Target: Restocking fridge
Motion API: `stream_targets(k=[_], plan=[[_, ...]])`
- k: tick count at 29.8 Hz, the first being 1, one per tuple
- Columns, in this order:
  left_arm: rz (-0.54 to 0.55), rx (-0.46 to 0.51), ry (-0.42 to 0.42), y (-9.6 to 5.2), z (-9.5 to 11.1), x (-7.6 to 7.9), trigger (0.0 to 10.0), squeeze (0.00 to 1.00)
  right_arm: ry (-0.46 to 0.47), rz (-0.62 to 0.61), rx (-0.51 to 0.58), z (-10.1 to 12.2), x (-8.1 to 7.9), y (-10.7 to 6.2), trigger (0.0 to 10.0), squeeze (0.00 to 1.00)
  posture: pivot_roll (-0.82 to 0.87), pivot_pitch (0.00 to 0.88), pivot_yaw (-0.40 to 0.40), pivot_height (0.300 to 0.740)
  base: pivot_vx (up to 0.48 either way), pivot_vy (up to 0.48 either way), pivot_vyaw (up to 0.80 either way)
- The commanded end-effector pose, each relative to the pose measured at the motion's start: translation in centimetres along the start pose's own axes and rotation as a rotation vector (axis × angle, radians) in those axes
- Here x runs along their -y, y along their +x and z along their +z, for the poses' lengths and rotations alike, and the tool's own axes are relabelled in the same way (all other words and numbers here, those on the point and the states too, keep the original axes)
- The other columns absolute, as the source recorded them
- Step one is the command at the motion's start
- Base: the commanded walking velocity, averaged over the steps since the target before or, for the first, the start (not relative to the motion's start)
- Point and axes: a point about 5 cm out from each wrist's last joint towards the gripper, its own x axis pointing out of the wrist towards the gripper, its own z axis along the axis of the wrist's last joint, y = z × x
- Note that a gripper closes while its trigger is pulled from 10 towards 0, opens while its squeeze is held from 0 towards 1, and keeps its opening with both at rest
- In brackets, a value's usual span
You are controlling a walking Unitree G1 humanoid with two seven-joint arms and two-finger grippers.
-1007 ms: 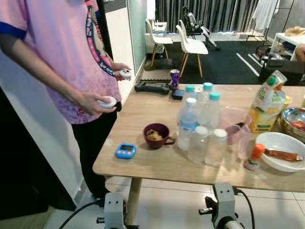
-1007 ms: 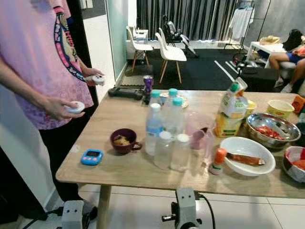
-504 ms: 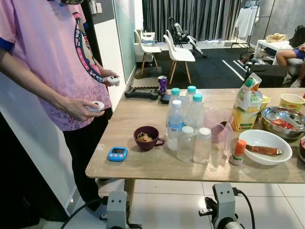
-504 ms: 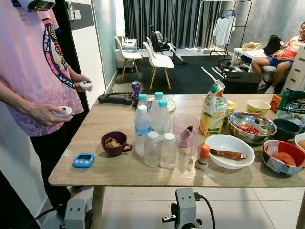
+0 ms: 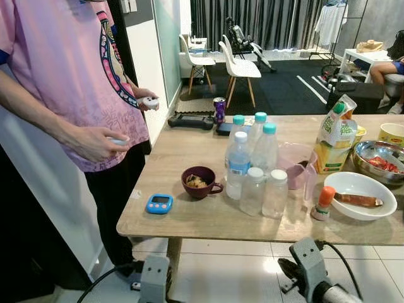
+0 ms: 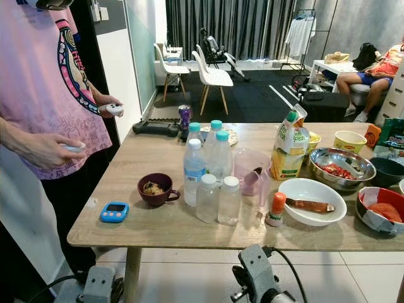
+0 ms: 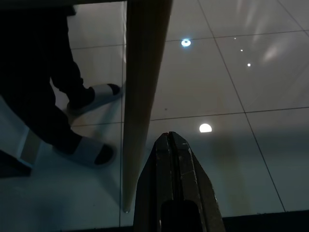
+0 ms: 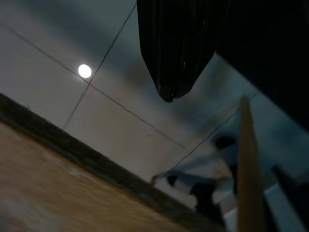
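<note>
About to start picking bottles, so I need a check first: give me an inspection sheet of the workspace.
Surface: wooden table, crowded from the middle to the right.
Job's things: six water bottles upright in a cluster mid-table; juice carton behind them to the right.
Clutter: maroon mug, blue timer, pink jug, orange-capped bottle, white bowl, steel bowl, purple can.
Grippers: left pincer shut, low beside the table leg; right pincer shut, below the table edge.
Cables: one at each wrist.
Surroundings: person holding controllers at the table's left; white chairs behind.
</note>
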Motion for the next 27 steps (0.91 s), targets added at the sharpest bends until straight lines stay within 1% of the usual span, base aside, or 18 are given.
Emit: stream_targets(k=[1,3,6,7,8,12,13,14,16,18,19,20,21,22,23,25,26,27], plan=[[0.005,-0.009,0.013,-0.3,-0.2,-0.4,10.0,0.00,-0.031,0.059,-0.013,-0.4,-0.8,-0.1,10.0,0.00,0.03,0.075,0.000,0.740,0.000,0.000,0.00],[0.004,-0.008,0.012,-0.3,-0.2,-0.3,10.0,0.00,-0.036,0.080,-0.018,-0.5,-1.0,-0.1,10.0,0.00,0.03,0.077,-0.002,0.740,0.000,0.000,0.00],[-0.003,-0.002,0.006,-0.5,-0.2,0.0,10.0,0.00,-0.004,0.160,-0.016,-0.6,-1.5,-0.5,10.0,0.00,0.04,0.081,-0.005,0.740,0.000,0.000,0.00],[-0.003,-0.002,0.006,-0.5,-0.2,0.0,10.0,0.00,-0.004,0.160,-0.016,-0.6,-1.5,-0.5,10.0,0.00,0.04,0.081,-0.005,0.740,0.000,0.000,0.00],[-0.009,0.004,0.002,-0.6,-0.1,0.0,10.0,0.00,0.021,0.195,-0.011,-0.5,-1.5,-0.8,10.0,0.00,0.04,0.083,-0.005,0.740,0.000,0.000,0.00],[-0.033,0.014,-0.001,-0.9,0.0,0.2,10.0,0.00,0.091,0.395,0.001,0.4,-1.8,-2.2,10.0,0.00,0.04,0.089,-0.004,0.740,0.000,0.000,0.00],[-0.036,0.014,0.001,-0.9,0.0,0.2,10.0,0.00,0.094,0.422,0.003,0.5,-1.8,-2.5,10.0,0.00,0.04,0.089,-0.004,0.740,0.000,0.000,0.00],[-0.036,0.014,0.001,-0.9,0.0,0.2,10.0,0.00,0.094,0.422,0.003,0.5,-1.8,-2.5,10.0,0.00,0.04,0.089,-0.004,0.740,0.000,0.000,0.00],[-0.041,0.014,0.004,-1.0,0.0,0.2,10.0,0.00,0.161,0.504,0.048,2.1,-1.5,-3.2,10.0,0.00,0.04,0.093,0.000,0.740,0.000,0.000,0.00],[-0.041,0.014,0.004,-1.0,0.0,0.2,10.0,0.00,0.161,0.504,0.048,2.1,-1.5,-3.2,10.0,0.00,0.04,0.093,0.000,0.740,0.000,0.000,0.00],[-0.041,0.015,0.005,-1.0,0.0,0.2,10.0,0.00,0.190,0.535,0.070,2.8,-1.5,-3.4,10.0,0.00,0.04,0.095,0.001,0.740,0.000,0.000,0.00],[-0.041,0.015,0.005,-1.0,0.0,0.2,10.0,0.00,0.190,0.535,0.070,2.8,-1.5,-3.4,10.0,0.00,0.04,0.095,0.001,0.740,0.000,0.000,0.00],[-0.042,0.015,0.006,-1.0,0.1,0.2,10.0,0.00,0.239,0.568,0.147,4.6,-1.3,-3.6,10.0,0.00,0.03,0.096,0.004,0.740,0.000,0.000,0.00],[-0.042,0.015,0.006,-1.0,0.1,0.2,10.0,0.00,0.239,0.568,0.147,4.6,-1.3,-3.6,10.0,0.00,0.03,0.096,0.004,0.740,0.000,0.000,0.00],[-0.041,0.017,0.006,-0.9,0.2,0.2,10.0,0.00,0.281,0.585,0.234,6.4,-1.2,-3.5,10.0,0.00,0.04,0.095,0.005,0.740,0.000,0.000,0.00],[-0.040,0.022,0.004,-0.9,0.4,0.2,10.0,0.00,0.341,0.616,0.361,9.1,-1.4,-3.4,10.0,0.00,0.04,0.094,0.004,0.740,0.000,0.000,0.00],[-0.040,0.022,0.004,-0.9,0.4,0.2,10.0,0.00,0.341,0.616,0.361,9.1,-1.4,-3.4,10.0,0.00,0.04,0.094,0.004,0.740,0.000,0.000,0.00],[-0.039,0.024,0.004,-0.8,0.5,0.2,10.0,0.00,0.358,0.624,0.389,9.7,-1.6,-3.3,10.0,0.00,0.04,0.094,0.004,0.740,0.000,0.000,0.00]])
